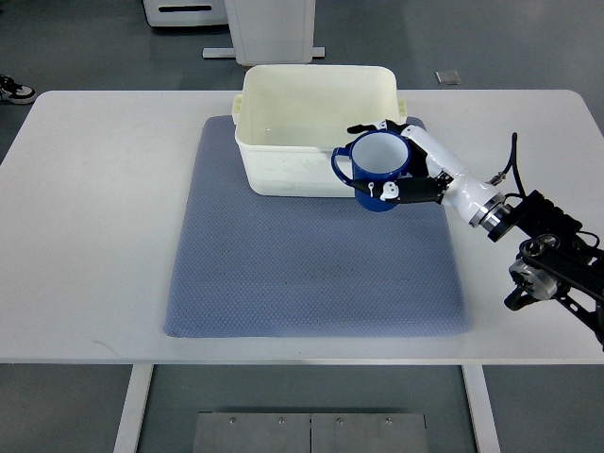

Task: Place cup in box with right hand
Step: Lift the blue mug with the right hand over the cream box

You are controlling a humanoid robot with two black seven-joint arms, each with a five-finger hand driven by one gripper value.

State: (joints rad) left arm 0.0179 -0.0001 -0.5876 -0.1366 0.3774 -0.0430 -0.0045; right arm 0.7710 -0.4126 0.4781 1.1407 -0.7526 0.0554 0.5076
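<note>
White surface (94,236) carries a blue-grey mat (311,274) with the cream plastic box (316,85) at its far end. Right hand (408,165) has fingers (401,193) wrapped around the blue mug (377,170), held upright at the box's near-right corner, over the rim. Risk: mug base clips the wall if lowered before moving further in. Mug: glossy blue, white inside, handle pointing left.
</note>
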